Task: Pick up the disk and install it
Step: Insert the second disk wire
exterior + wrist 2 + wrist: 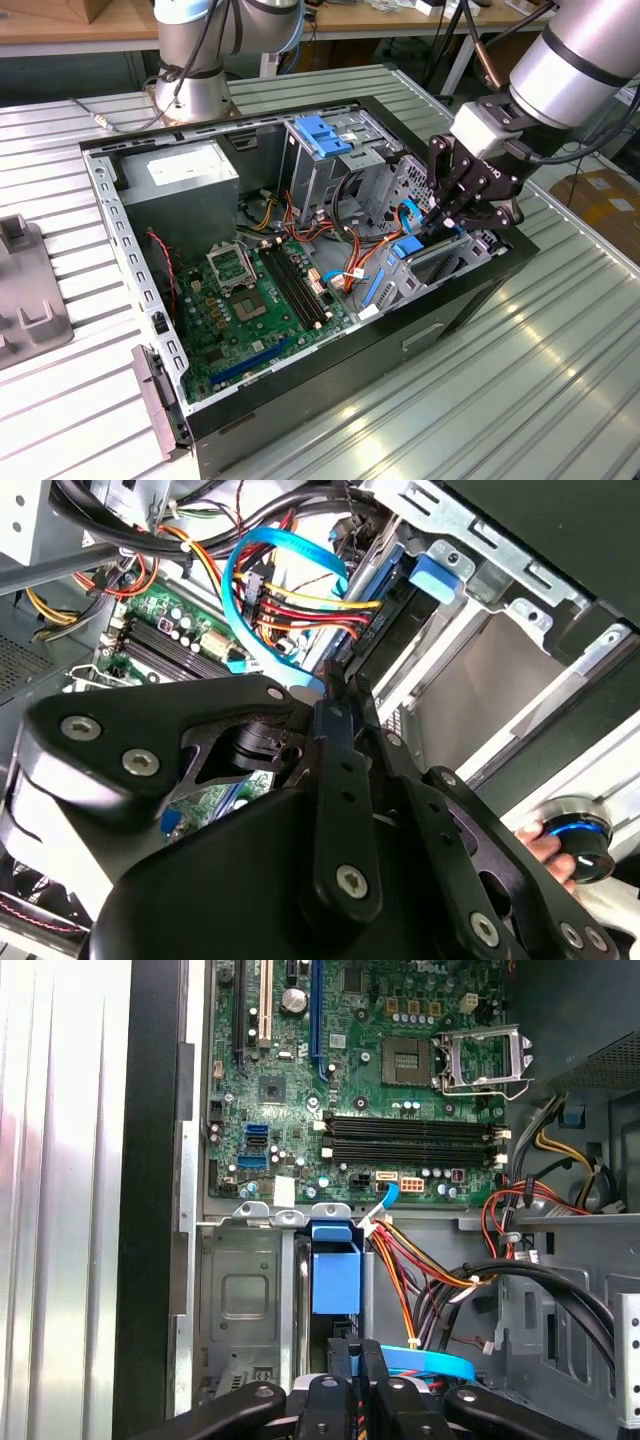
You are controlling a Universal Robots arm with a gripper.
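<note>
The slim drive in its bright blue plastic carrier, the disk (335, 1278), sits upright in the grey metal drive bay (240, 1300) of the open computer case (120, 230). The black claw (452, 205) hovers directly above its end, fingers clenched on something thin.

The open computer case (300, 380) lies on the table (520, 400) — motherboard (255, 300) inside, drive cage (440, 262) to the exterior view's right, gripper (455, 205) above it
</note>
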